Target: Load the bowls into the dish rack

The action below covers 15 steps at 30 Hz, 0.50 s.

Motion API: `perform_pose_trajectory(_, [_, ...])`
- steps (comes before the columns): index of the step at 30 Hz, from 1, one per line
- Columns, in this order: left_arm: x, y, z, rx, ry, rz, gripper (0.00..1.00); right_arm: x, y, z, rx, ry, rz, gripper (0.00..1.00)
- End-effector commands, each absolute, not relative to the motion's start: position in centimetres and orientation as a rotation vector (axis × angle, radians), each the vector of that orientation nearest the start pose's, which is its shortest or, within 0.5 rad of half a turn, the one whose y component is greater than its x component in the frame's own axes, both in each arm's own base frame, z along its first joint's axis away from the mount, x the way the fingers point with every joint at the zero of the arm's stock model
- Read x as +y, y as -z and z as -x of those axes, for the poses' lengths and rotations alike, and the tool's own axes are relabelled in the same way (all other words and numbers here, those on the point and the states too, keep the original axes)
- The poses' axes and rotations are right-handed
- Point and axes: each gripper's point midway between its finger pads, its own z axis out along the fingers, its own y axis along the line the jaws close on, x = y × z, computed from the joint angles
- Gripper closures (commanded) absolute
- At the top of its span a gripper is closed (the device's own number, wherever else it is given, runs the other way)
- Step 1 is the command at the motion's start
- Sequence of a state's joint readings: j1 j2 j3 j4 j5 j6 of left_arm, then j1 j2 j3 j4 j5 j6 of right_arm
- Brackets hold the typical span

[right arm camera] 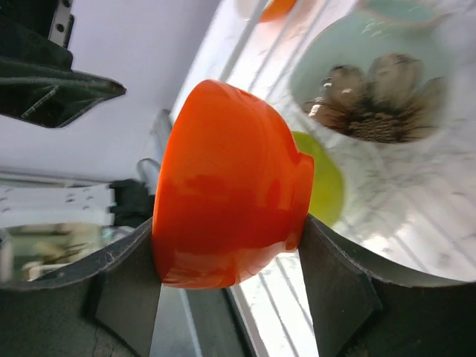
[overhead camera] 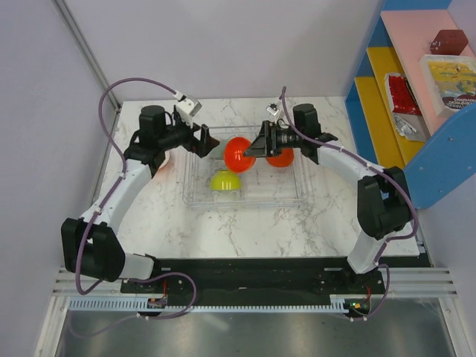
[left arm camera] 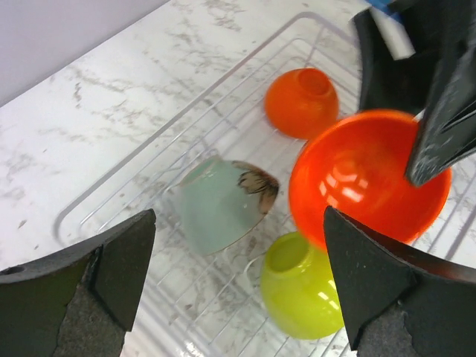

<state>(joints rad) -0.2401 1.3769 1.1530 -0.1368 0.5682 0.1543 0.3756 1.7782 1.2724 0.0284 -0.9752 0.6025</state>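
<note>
Okay, the marble bench [overhead camera: 245, 230] carries the clear dish rack [overhead camera: 245, 202] at its centre. Nearest in the rack, a yellow-green bowl [overhead camera: 224, 181] lies upside down. Just beside it, a pale green flower-print bowl [left arm camera: 216, 204] is tipped on its side. The right pincer [right arm camera: 230, 260] pinches a red-orange bowl [right arm camera: 230, 186] by its sides, on edge over the rack's middle, mouth toward the left arm. The left pincer [left arm camera: 238, 275] is spread wide, holding nothing, near the rack's far-left corner. Farther back, a small orange bowl [left arm camera: 301, 100] sits upside down in the rack.
</note>
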Motion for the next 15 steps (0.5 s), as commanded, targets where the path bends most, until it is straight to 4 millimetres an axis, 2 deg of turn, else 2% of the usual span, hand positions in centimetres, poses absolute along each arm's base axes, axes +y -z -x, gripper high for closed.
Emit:
perform_pose_trajectory(1, [-15.1, -27.7, -38.4, 1.772, 0.595, -0.671, 0.00, 27.0, -24.1, -37.2, 2.093, -1.103, 0.539, 1.00])
perform_pose_trajectory(2, [-14.2, -27.1, -38.1, 1.789, 0.585, -0.656, 0.00, 26.0, -23.8, -38.0, 2.111, -0.997, 0.510, 1.00])
perform_pose_trajectory(5, [-11.2, -26.5, -37.2, 1.825, 0.522, -0.605, 0.00, 24.4, -23.7, -38.3, 2.148, -0.851, 0.521, 1.00])
perform_pose_trajectory(8, [-8.3, -25.5, -36.2, 1.875, 0.436, -0.547, 0.00, 22.3, -22.4, -38.5, 2.221, -0.677, 0.520, 1.00])
perform_pose_trajectory(9, [-6.8, -25.3, -36.1, 1.889, 0.399, -0.507, 0.00, 21.0, -21.4, -38.6, 2.268, -0.569, 0.495, 1.00])
perform_pose_trajectory(10, [-6.0, -24.5, -35.7, 1.916, 0.368, -0.487, 0.00, 20.7, -21.1, -38.5, 2.282, -0.516, 0.507, 1.00])
perform_pose_trajectory(11, [-4.9, -24.5, -35.2, 1.924, 0.334, -0.456, 0.00, 19.9, -20.4, -38.1, 2.314, -0.449, 0.525, 1.00])
perform_pose_trajectory(12, [-4.3, -24.2, -35.0, 1.938, 0.314, -0.439, 0.00, 18.5, -19.9, -38.6, 2.334, -0.330, 0.497, 1.00])
perform_pose_trajectory(13, [-3.6, -23.5, -34.6, 1.959, 0.289, -0.422, 0.00, 18.3, -19.3, -38.3, 2.353, -0.291, 0.508, 1.00])
perform_pose_trajectory(15, [-2.4, -23.3, -33.9, 1.967, 0.243, -0.388, 0.00, 17.7, -18.5, -37.6, 2.387, -0.228, 0.519, 1.00])
